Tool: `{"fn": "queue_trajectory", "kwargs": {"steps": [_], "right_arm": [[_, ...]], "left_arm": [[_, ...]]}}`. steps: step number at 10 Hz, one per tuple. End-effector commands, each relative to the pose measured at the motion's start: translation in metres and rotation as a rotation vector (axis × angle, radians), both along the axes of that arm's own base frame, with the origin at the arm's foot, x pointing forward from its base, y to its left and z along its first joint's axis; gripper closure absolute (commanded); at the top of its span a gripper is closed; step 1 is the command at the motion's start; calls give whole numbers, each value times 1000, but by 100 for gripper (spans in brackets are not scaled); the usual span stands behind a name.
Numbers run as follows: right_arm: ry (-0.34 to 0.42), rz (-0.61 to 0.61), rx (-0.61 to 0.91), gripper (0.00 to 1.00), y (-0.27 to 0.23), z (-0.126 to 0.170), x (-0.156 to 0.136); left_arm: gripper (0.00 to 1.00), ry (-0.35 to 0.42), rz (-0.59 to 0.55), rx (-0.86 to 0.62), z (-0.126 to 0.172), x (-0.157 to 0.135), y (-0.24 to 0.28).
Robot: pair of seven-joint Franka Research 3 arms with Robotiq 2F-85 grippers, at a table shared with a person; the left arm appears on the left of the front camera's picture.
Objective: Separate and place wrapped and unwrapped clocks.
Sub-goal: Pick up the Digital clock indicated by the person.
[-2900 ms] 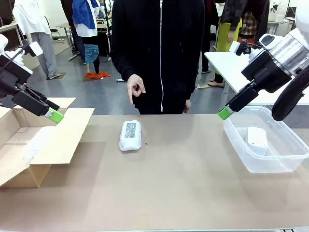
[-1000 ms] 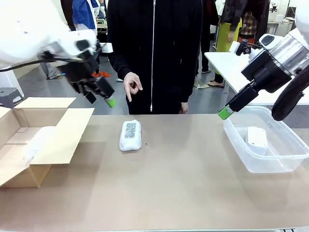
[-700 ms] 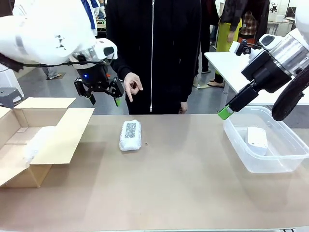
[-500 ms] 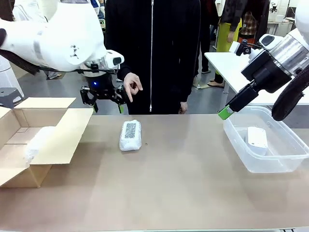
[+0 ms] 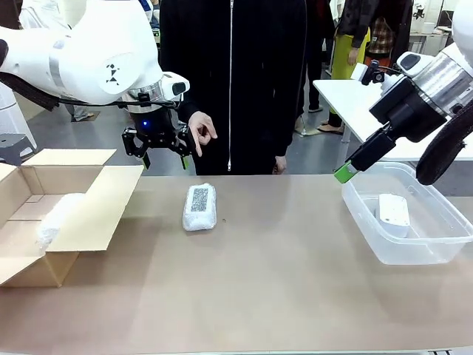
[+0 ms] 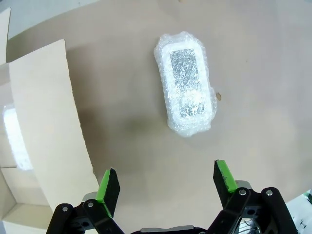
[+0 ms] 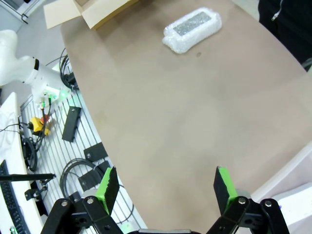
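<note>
Left hand (image 5: 160, 153): hovering spread above the surface's far edge, holding nothing.
Right hand (image 7: 165, 187): hanging spread over the tub (image 5: 367, 235), holding nothing.
Wrapped bundle (image 5: 199, 206): lying near the far edge.
Second bundle (image 5: 56, 220): resting in the cardboard box (image 5: 103, 211), left edge.
Bare white block (image 5: 393, 212): sitting in the tub, right edge.

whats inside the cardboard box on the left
One wrapped bundle in crinkly whitish wrap lies in the open cardboard box. The wrap hides what it covers, and the box's nearer corner and floor under the bundle cannot be seen.
</note>
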State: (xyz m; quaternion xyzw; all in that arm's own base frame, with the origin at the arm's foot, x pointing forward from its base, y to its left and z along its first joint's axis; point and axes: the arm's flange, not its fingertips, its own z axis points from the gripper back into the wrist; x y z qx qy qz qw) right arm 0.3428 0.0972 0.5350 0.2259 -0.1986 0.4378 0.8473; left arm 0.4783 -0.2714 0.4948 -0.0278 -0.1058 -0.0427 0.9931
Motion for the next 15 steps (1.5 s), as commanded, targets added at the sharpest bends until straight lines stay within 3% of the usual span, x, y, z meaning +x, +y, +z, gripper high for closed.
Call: {"fn": "queue_trajectory", "kwargs": {"steps": [1,4,9,15], "right_arm": [[6,4,-2,0,1,1,1],[6,4,-2,0,1,1,1],[6,4,-2,0,1,1,1],[6,4,-2,0,1,1,1]], "left_arm": [[0,-11,12,-29,-30,27,-8],[0,-27,55,-11,-69,46,-30],[0,-19,117,-19,-111,49,-44],[0,5,110,-47,-134,57,-48]]}}
